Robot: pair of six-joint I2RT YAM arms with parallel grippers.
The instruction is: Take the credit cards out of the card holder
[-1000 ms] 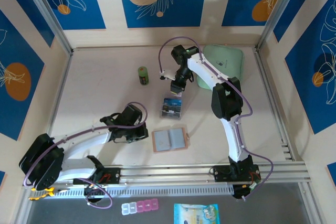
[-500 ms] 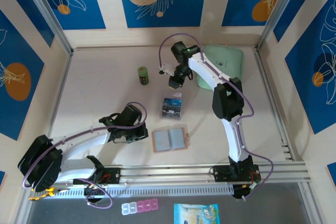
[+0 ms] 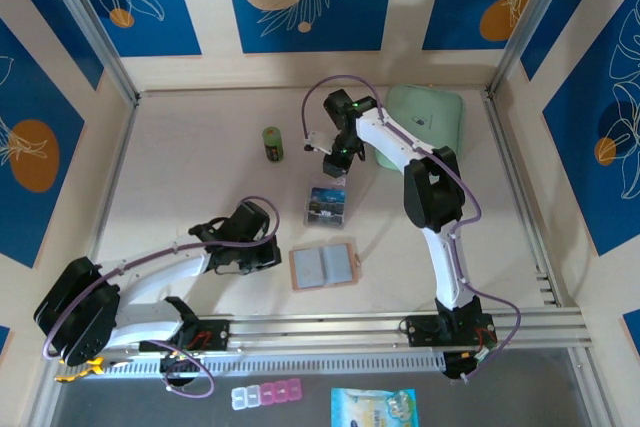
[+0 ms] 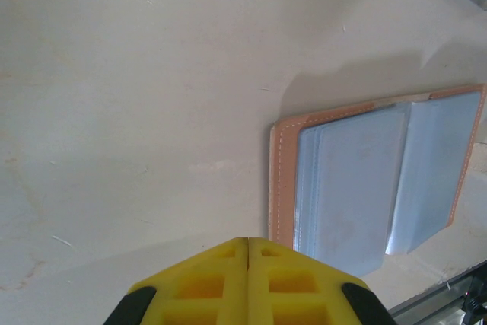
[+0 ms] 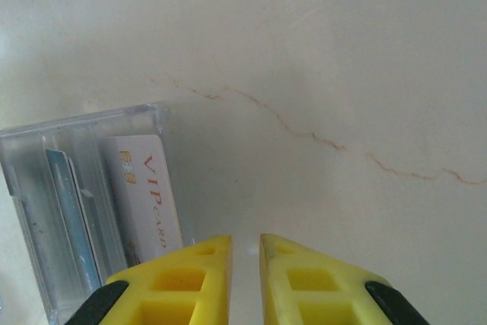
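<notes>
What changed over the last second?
The right gripper pulled back a little from the clear box, its fingers parting slightly with nothing between them. Unchanged: the cards in that box, the open card holder, the left gripper with fingers shut, the green bottle, the mint pouch.

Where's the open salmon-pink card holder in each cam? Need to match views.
Top external: the salmon-pink leather-like card holder lies open, lower centre of frame.
Left wrist: right half of frame, greyish clear pockets facing up.
Shared landmark: the left gripper, shut, close beside the holder's stitched edge.
</notes>
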